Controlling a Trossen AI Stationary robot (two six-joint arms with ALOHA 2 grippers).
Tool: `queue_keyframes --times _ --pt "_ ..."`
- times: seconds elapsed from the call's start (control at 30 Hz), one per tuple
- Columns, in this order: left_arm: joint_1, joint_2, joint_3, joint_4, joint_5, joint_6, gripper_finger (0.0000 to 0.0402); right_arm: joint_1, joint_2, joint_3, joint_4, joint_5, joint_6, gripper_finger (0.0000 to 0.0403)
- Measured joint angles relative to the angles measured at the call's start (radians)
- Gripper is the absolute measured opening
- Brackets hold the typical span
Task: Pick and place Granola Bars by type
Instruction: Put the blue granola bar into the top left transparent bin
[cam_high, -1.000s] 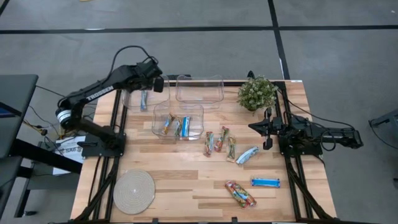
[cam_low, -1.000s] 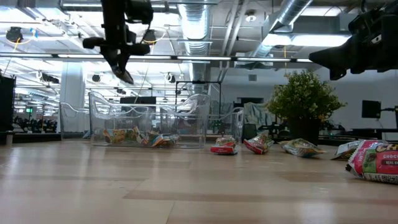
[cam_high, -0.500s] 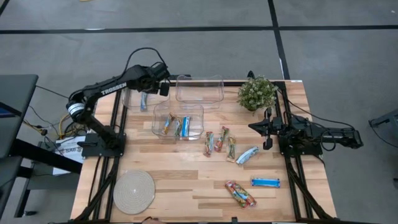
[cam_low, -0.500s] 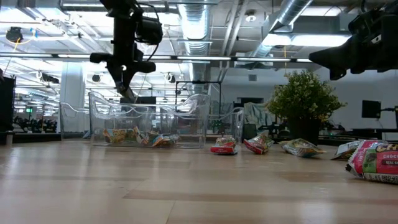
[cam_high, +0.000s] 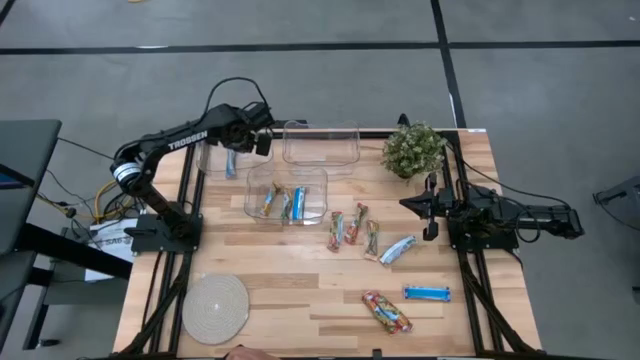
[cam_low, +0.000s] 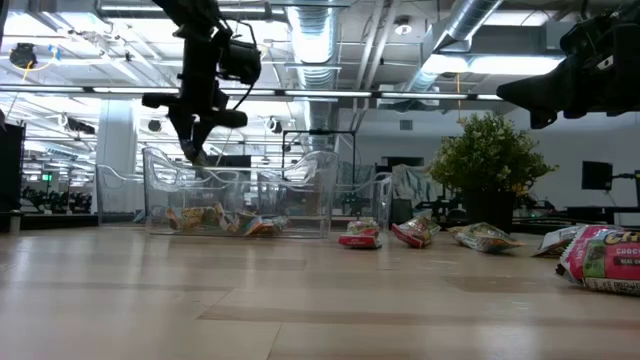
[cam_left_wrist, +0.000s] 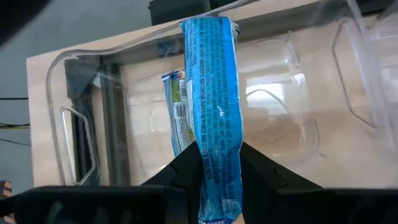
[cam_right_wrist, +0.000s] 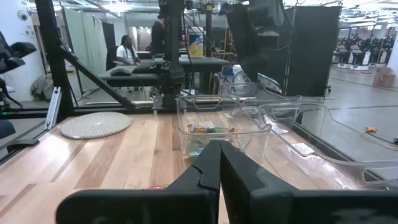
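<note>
The left gripper (cam_left_wrist: 217, 168) is clamped on a bright blue granola bar (cam_left_wrist: 214, 106) with white print, which sticks out lengthwise past the fingers. It hangs over the far-left clear bin (cam_high: 222, 157), where one more blue bar (cam_left_wrist: 179, 109) already lies on the floor. In the high view this gripper (cam_high: 262, 138) sits at that bin's right edge, the arm reaching in from the table's left side.

The right gripper (cam_right_wrist: 219, 163), fingers pressed together with nothing between them, waits near the right edge, just near of the small potted plant (cam_high: 411, 148).

Three clear bins are on the table: the far-left one, an empty-looking far-middle bin (cam_high: 320, 143), and a nearer bin (cam_high: 287, 193) holding about three bars, multicoloured and blue. Loose on the wood lie three multicoloured bars (cam_high: 352, 228) in a row, a silvery-blue bar (cam_high: 397, 249) to their right, a blue bar (cam_high: 427, 292) nearer, and a multicoloured pair (cam_high: 386, 312) nearest. A round pale mat (cam_high: 215, 307) lies near-left.
</note>
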Motion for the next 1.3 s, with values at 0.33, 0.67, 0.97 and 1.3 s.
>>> queue_keyframes --times 0.33,0.67,0.97,1.3 --pt "0.027 -0.093 -0.282 0.260 0.123 -0.042 0.0072 0.000 0.000 0.000 0.000 0.000 0.000 0.0000" --pt "0.089 -0.129 -0.352 0.317 0.134 -0.058 0.0072 0.000 0.000 0.000 0.000 0.000 0.000 0.0000" --pt "0.115 -0.129 -0.352 0.352 0.152 -0.050 0.0073 0.000 0.000 0.000 0.000 0.000 0.000 0.0000" --pt "0.117 -0.129 -0.352 0.354 0.170 -0.048 0.0109 0.000 0.000 0.000 0.000 0.000 0.000 0.0000"
